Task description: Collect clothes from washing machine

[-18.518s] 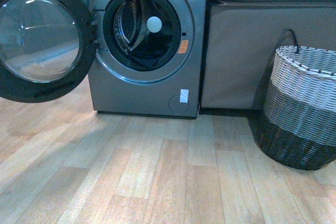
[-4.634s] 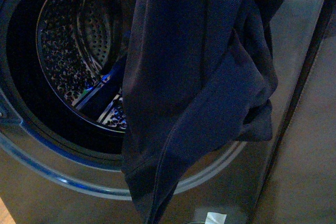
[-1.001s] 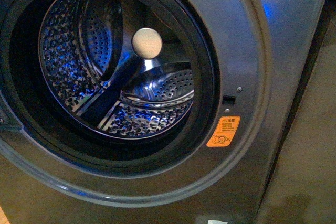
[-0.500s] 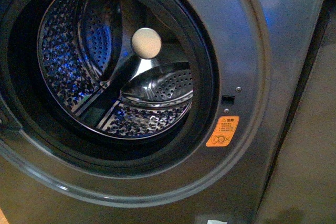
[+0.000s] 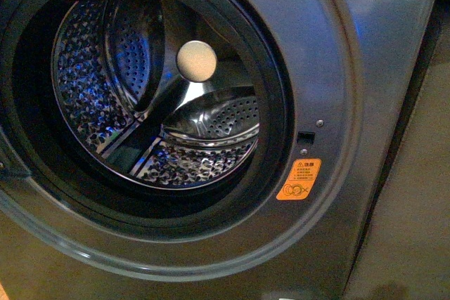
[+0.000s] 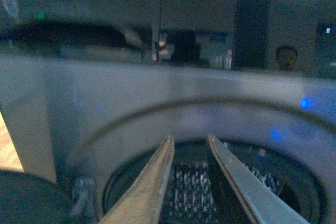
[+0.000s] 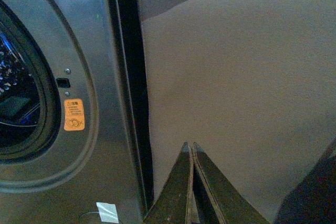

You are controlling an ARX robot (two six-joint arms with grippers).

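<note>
The grey washing machine (image 5: 337,89) fills the front view, its round mouth open on an empty perforated steel drum (image 5: 162,103), with an orange sticker (image 5: 299,179) beside it. Neither gripper shows there. My left gripper (image 6: 189,137) is open and empty, held in front of the machine's face (image 6: 157,98) over the drum mouth. My right gripper (image 7: 189,145) is shut on nothing, to the right of the machine (image 7: 89,51). Of the laundry basket, only a dark edge (image 7: 315,192) shows at the frame corner.
A brown upholstered furniture side (image 7: 236,77) stands just right of the machine, also in the front view (image 5: 415,209), with a narrow dark gap (image 7: 128,77) between them. A white label (image 7: 107,212) sits low on the machine. The open door's black rim (image 6: 26,198) is by the left gripper.
The dark garment that hung in front of the drum mouth 4.6 s ago has left the front view. Over the last second the view has barely shifted.
</note>
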